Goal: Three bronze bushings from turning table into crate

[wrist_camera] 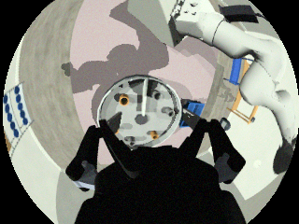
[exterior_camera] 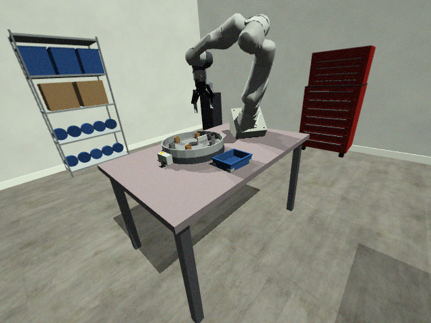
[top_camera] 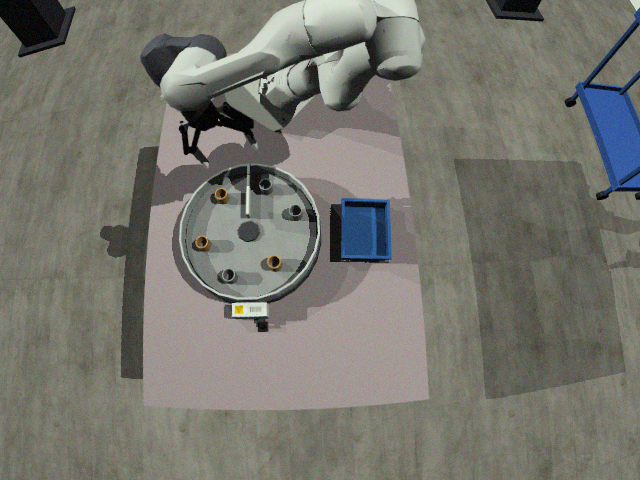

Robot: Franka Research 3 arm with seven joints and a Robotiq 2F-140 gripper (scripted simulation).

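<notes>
The round grey turning table (top_camera: 249,232) sits on the pink table top. On it stand three bronze bushings: one at the back left (top_camera: 221,195), one at the left (top_camera: 202,242) and one at the front right (top_camera: 273,262). Three grey bushings stand on it too: at the back (top_camera: 265,184), at the right (top_camera: 295,211) and at the front left (top_camera: 227,275). The blue crate (top_camera: 365,229) lies to the right of the turning table and looks empty. My gripper (top_camera: 219,149) (exterior_camera: 201,100) is open and empty, high above the table's back left edge. The wrist view shows the turning table (wrist_camera: 140,112) far below.
A thin white divider bar (top_camera: 248,191) runs from the turning table's rim towards its dark hub (top_camera: 249,231). A small control box (top_camera: 249,310) sits at the front of the turning table. The robot base (exterior_camera: 248,126) stands at the back of the table.
</notes>
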